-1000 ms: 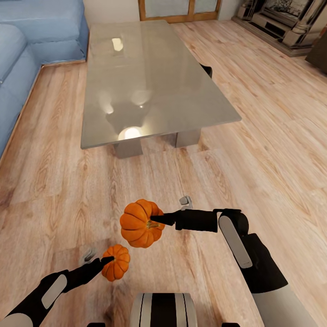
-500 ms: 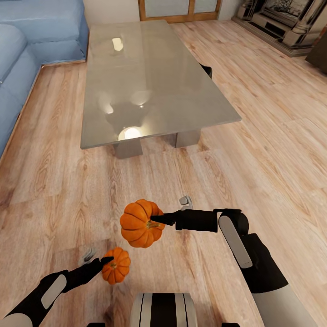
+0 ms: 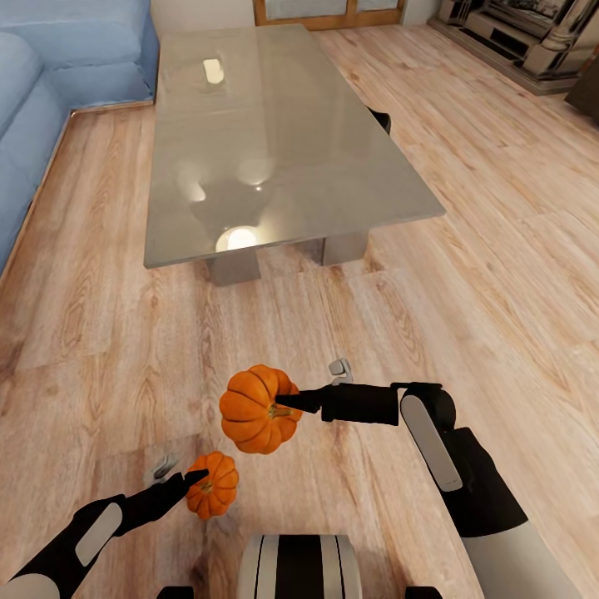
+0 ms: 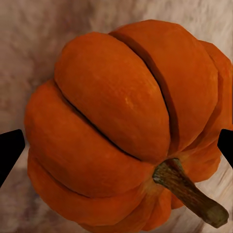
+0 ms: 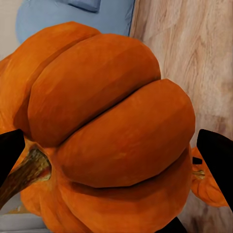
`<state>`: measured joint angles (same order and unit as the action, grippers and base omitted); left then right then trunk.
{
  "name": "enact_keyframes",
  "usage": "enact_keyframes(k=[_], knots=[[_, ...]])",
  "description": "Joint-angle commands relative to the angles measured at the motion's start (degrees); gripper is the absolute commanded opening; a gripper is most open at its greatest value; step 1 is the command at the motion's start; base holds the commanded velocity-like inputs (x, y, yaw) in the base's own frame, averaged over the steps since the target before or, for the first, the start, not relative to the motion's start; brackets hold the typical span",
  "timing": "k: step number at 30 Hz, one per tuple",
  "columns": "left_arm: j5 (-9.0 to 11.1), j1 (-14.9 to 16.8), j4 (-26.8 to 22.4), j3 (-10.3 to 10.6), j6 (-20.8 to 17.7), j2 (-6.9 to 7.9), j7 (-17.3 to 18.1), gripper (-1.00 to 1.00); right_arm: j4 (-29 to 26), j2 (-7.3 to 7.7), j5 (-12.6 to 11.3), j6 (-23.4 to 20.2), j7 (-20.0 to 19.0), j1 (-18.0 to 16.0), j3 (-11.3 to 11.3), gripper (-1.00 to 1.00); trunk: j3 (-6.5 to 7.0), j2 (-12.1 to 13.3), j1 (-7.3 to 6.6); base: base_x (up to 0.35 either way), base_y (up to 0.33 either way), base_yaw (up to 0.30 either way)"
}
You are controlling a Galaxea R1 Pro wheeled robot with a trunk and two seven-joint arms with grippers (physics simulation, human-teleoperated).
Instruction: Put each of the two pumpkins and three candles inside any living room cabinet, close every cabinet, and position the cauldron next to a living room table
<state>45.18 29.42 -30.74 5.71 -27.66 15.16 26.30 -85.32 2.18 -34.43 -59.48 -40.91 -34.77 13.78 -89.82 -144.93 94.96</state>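
Pumpkins [image 3: 254, 409] held above floor

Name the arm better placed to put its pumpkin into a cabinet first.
Neither clearly: no cabinet is in sight. The left end effector grips the smaller-looking pumpkin, the right end effector the larger-looking pumpkin. Slight lean to right: its arm is higher and reaches further forward.

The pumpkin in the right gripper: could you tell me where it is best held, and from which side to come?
Grip the pumpkin across its ribbed middle, coming from the stem side with one finger on each flank. The body is broad and rounded; the stem looks too thin and crooked to hold reliably.
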Motion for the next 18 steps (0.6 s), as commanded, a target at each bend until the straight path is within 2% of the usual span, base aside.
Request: enact_keyframes(k=[1, 5, 9, 18], knots=[[0.44, 0.02, -0.02, 0.26, -0.20, 0.06, -0.02, 1.00, -0.02, 0.02, 0.07, -0.20, -0.21, -0.04, 0.02, -1.00, -0.03, -0.01, -0.01, 0.000, 0.000, 0.000], [0.33, 0.02, -0.02, 0.28, -0.13, 0.05, -0.14, 1.00, -0.02, 0.04, 0.05, -0.20, -0.20, -0.04, 0.02, -1.00, -0.03, -0.01, -0.01, 0.000, 0.000, 0.000], [0.20, 0.02, -0.02, 0.34, -0.12, 0.00, -0.27, 1.00, -0.02, 0.08, 0.04, -0.20, -0.22, -0.04, 0.02, -1.00, -0.92, -0.07, 0.09, 0.000, 0.000, 0.000], [-0.05, 0.02, -0.02, 0.37, -0.03, -0.12, -0.28, 1.00, 0.00, 0.05, 0.06, -0.20, -0.22, -0.04, 0.03, -1.00, -0.92, -0.07, 0.09, 0.000, 0.000, 0.000]])
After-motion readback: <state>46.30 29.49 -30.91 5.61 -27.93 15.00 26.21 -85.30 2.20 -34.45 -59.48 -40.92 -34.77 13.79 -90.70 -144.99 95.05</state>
